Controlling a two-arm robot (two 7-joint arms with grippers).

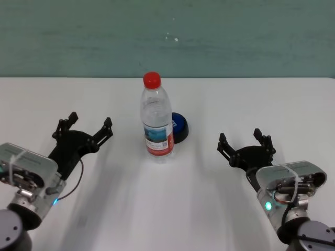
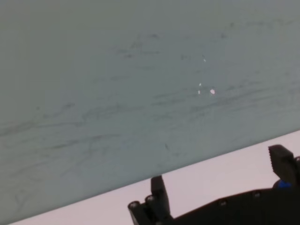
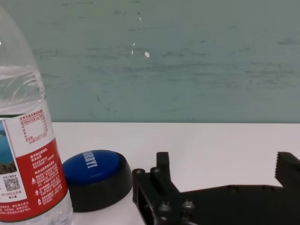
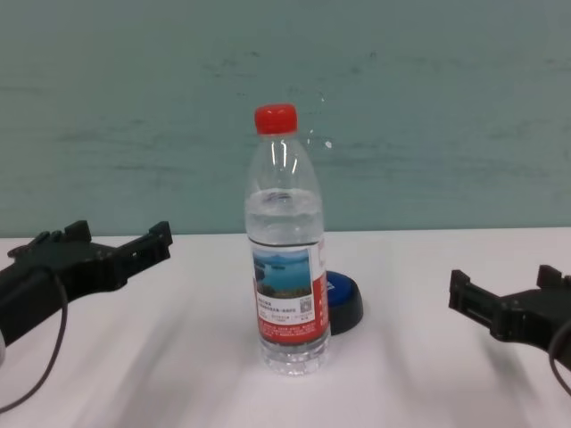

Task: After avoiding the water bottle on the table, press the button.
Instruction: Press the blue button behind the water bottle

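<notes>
The water bottle point(image 1: 157, 123) stands upright mid-table, clear with a red cap and a red-white label; it also shows in the chest view point(image 4: 287, 259) and the right wrist view point(image 3: 28, 154). The blue-topped button point(image 1: 181, 127) on its black base sits just behind and to the right of the bottle, partly hidden by it; it also shows in the chest view point(image 4: 345, 305) and both wrist views point(image 3: 96, 176). My left gripper point(image 1: 89, 121) is open and empty, left of the bottle. My right gripper point(image 1: 242, 138) is open and empty, right of the button and apart from it.
The white table point(image 1: 251, 99) runs back to a teal wall point(image 1: 167, 36). The left wrist view shows only the wall, a strip of table point(image 2: 211, 180), a bit of the blue button and the left gripper point(image 2: 220, 176). Bare table lies between the right gripper point(image 3: 225, 164) and the button.
</notes>
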